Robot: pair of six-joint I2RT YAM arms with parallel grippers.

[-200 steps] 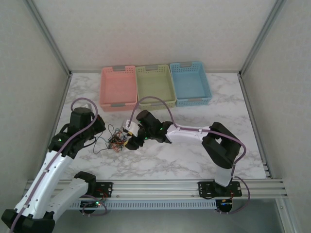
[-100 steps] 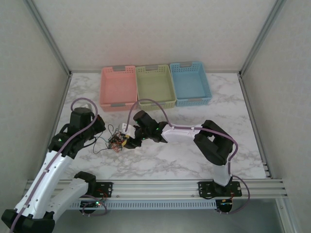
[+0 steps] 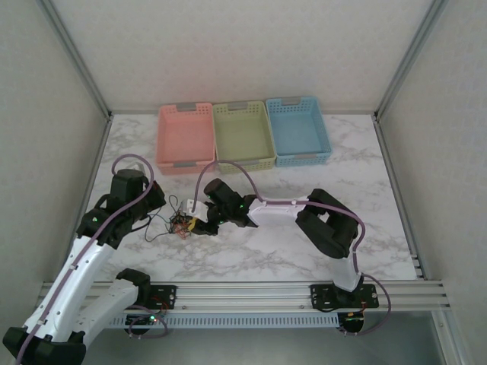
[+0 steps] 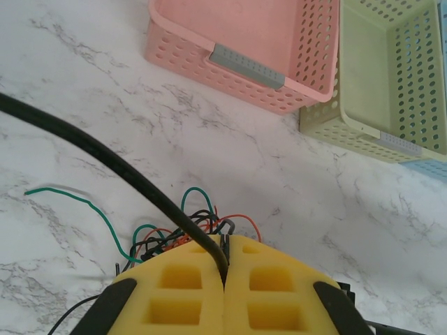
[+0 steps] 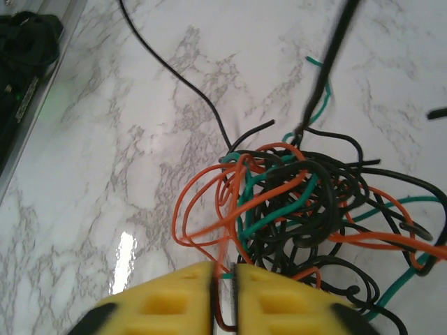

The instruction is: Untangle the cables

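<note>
The left gripper [image 4: 225, 252] has its yellow pads [image 4: 183, 283] pressed tight together, and a black wire [image 4: 105, 152] is pinched between them. The cables [image 4: 188, 234] sit in a messy ball just past the tips of those jaws, down on the marble table [image 4: 84, 91]. The right gripper [image 5: 223, 276] is on the other side of the ball. Its jaws are almost shut, with just a thin slit left, and an orange wire [image 5: 223, 259] runs into that slit. It looks pinched, but that spot is blurry, so I cannot tell how firm the hold is. From these jaws, most of the ball lies right in front of the tips and a bit off to one side, with black, green and orange loops all crossing each other. I think the job now is to pull the two held wires away from each other. It would be best to go slowly and stay low, close to the table. One gripper should hold in place while the other pulls straight back, away from the ball. If the whole ball lifts or slides as one lump, the knot is likely getting tighter, so pulling harder would be a bad idea. These wires are very thin and could slip out of the pads.
</note>
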